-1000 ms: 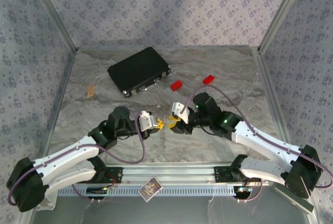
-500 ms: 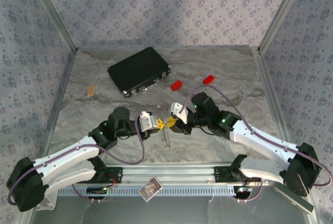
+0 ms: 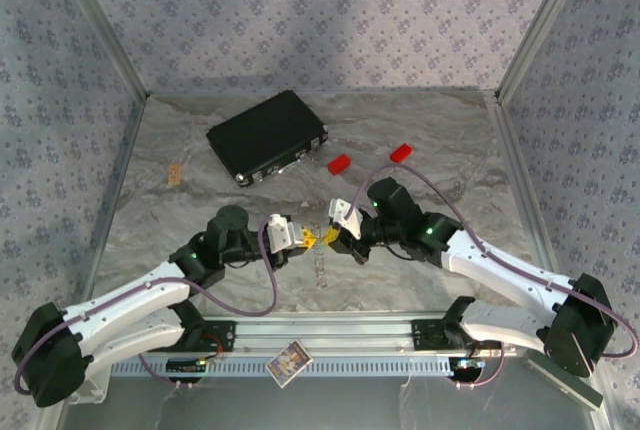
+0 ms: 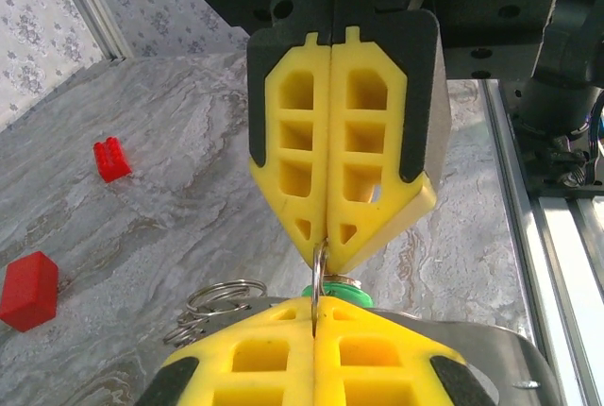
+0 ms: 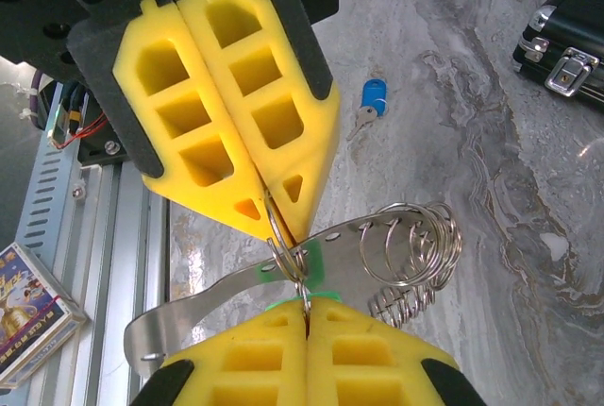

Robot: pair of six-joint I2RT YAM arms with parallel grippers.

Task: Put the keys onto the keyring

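Observation:
The keyring (image 4: 321, 279) is a small silvery split ring held upright between both grippers, which meet tip to tip above the table's near middle. My left gripper (image 4: 316, 330) (image 3: 306, 240) is shut on one side of it. My right gripper (image 5: 307, 310) (image 3: 331, 240) is shut on the opposite side. The green key's head (image 4: 337, 289) sits just under the ring between the tips; I cannot tell if it is threaded on. The blue key (image 5: 374, 97) lies flat on the marble. A metal strip (image 5: 189, 316) carrying several spare rings (image 5: 415, 245) hangs below the ring.
A black case (image 3: 267, 136) lies at the back left. Two red blocks (image 3: 340, 163) (image 3: 401, 152) rest behind the grippers, and a small tan block (image 3: 175, 173) sits far left. A card box (image 3: 290, 362) lies on the near rail (image 3: 400, 330).
My right gripper's jaws have closed onto the ring and it has edged slightly toward the left gripper. The left gripper has stayed shut in place.

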